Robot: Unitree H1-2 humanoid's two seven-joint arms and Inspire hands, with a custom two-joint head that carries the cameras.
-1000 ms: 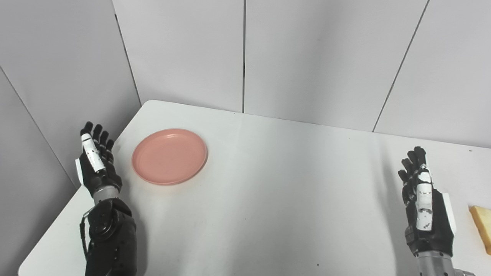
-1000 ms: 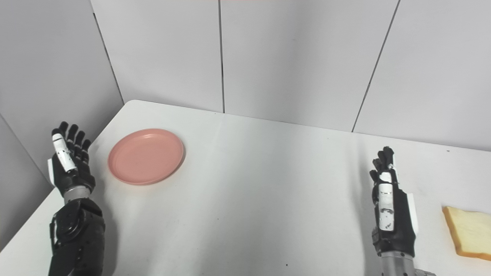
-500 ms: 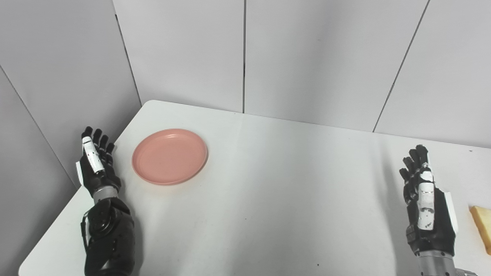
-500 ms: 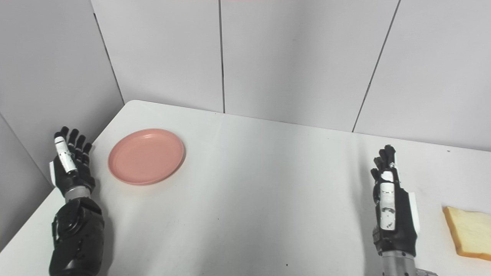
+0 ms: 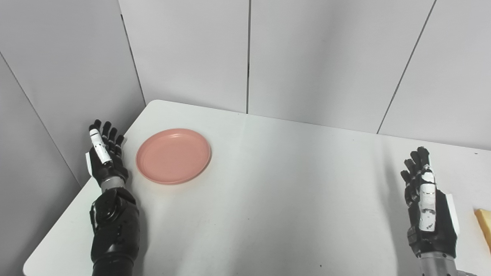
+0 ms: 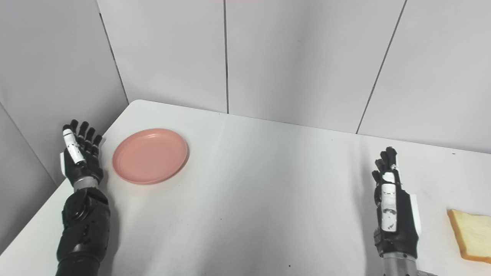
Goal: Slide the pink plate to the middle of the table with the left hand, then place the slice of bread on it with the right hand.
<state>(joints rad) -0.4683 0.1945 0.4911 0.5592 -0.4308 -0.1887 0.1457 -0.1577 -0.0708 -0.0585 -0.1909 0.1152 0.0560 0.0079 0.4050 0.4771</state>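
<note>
**Plate not yet pushed, both hands empty**

Left hand upright at the table's left edge, fingers spread, holding nothing. Pink plate just to its right, not touching, in the far-left part of the table. Looks light, stiff, smooth plastic; should slide easily, so push on the left rim. Right hand also upright, fingers apart, empty. Slice of bread near its right, flat at the table's right edge; soft, so lift gently by the edges.
</note>
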